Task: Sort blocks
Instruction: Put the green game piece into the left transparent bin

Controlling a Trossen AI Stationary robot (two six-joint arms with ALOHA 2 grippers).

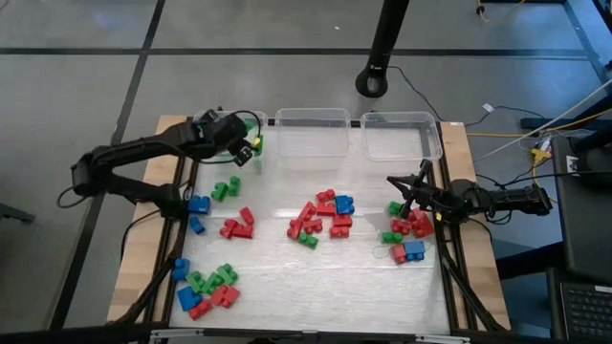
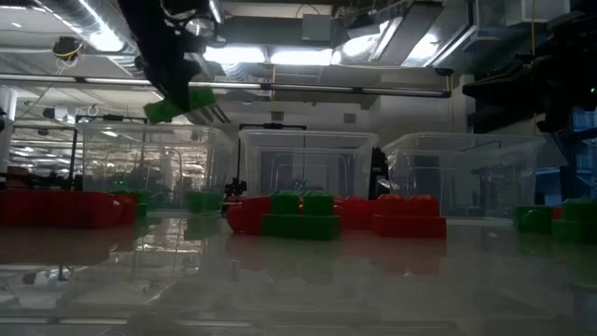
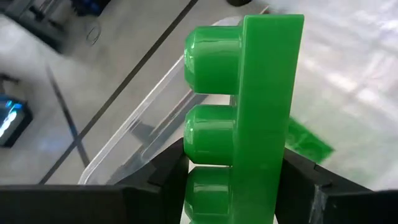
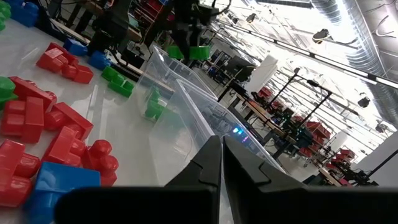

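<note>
Upper left, the left gripper (image 1: pixel 251 143) pinches a green block (image 3: pixel 261 118) above a clear bin (image 3: pixel 134 146); the right gripper (image 1: pixel 400 183), fingers pressed together, waits mid-right.

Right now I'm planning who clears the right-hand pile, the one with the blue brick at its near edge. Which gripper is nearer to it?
Right. The right gripper hovers at that pile's far edge; the left gripper, shut on a green brick, is across the table by the leftmost bin.

The 2 jointed arms were matte black, slender tubes joined by rounded housings. The black left gripper (image 1: pixel 251 143) carried a small yellow-marked tip; the black right gripper (image 1: pixel 409 191) ended in thin, tapered fingers.
</note>
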